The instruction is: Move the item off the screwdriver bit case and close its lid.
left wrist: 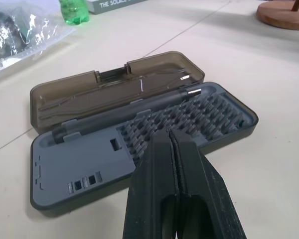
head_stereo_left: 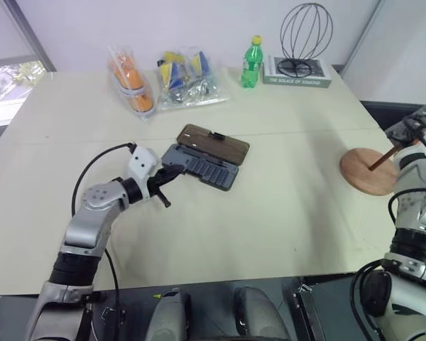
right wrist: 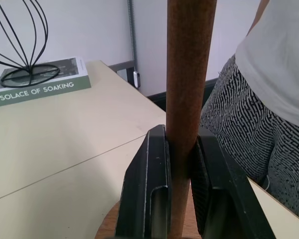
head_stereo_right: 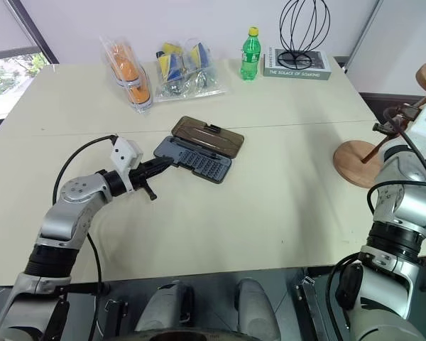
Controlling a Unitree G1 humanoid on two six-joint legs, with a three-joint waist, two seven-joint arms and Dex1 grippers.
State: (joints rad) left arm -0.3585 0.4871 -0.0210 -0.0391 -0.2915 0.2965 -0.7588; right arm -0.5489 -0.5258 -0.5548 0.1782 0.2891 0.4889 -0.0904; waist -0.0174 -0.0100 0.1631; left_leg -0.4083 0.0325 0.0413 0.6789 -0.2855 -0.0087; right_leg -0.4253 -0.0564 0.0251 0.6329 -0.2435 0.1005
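Right gripper (right wrist: 178,149) is clamped on the thin rod of the wooden stand (head_stereo_right: 362,162), about mid-height. Stand's base disc sits at the table's (head_stereo_left: 284,213) right edge, well apart from the bit case (head_stereo_left: 202,168). Whether the base rests on the surface or hangs just above it, I can't tell. A person in a patterned skirt stands just past that edge.

Left gripper (left wrist: 175,149) has its fingers pressed together, holding nothing, tip right at the near-left end of the case tray. Touching or just short of it: can't tell.

Case lies near the middle of the table, open. Dark grey tray with bit rows and a driver handle is on the near side. The lid (head_stereo_left: 214,141) is folded flat on the table behind it, latch on its far edge.

Far edge: green bottle (head_stereo_left: 251,62), a book (head_stereo_left: 298,73) with a wire ornament on it, and bagged items toward the far-left.

Handling, my read:
- Stand: stiff wood, light, top-heavy with a disc at each end. The rod is the only narrow grip point. Smooth finish, so it may rotate in the jaws.
- Lid: thin rigid plastic, light, on a hinge. Best to hook under the far latch edge and swing it toward the tray.
- Case is light and will likely slide when pushed, so the tray wants bracing.
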